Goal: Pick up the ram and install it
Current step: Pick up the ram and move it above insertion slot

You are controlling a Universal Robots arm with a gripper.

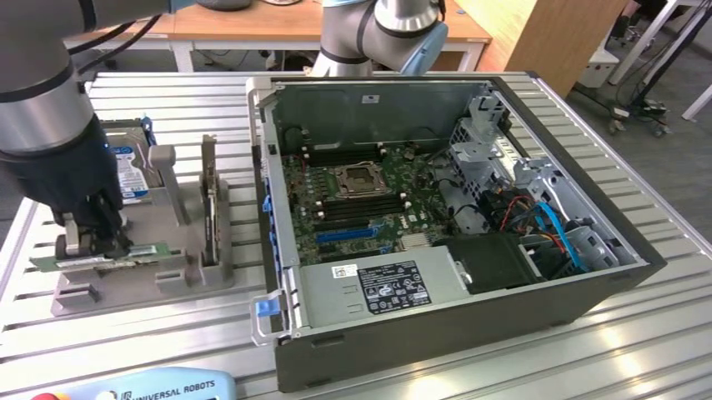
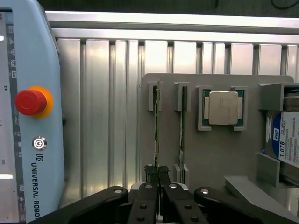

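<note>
The ram (image 2: 156,135) is a thin green stick seen edge-on, lifted out of a slot of the grey holder (image 2: 219,154). Its far end is raised above a small bracket. My gripper (image 2: 158,171) is shut on its near end, the black fingers pinching the board from both sides. In the exterior view the ram (image 1: 145,252) hangs lengthwise above the holder's front edge at that view's left, with my gripper (image 1: 98,242) reaching down onto it. A second stick (image 2: 182,130) stands in the neighbouring slot, parallel and apart from my fingers.
The holder also carries a square silver processor chip (image 2: 223,108) and a blue-labelled hard drive (image 1: 132,171). An open computer case (image 1: 445,317) with its motherboard (image 1: 356,200) fills the exterior view's right. A teach pendant (image 2: 28,121) with a red stop button lies beside the holder.
</note>
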